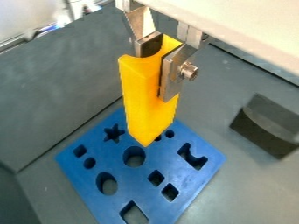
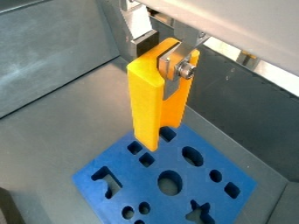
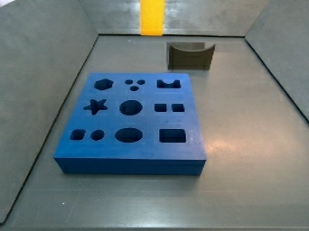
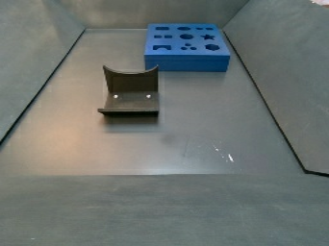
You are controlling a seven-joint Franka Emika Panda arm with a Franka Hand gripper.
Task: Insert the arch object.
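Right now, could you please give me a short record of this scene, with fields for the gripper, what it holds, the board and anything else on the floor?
gripper: gripper, shut on the orange block, above the board
held piece: orange block, upright, lower end not in any hole in the wrist views
board: blue board, flat on the floor, holes empty
other piece: dark grey block with a curved notch, apart from the board
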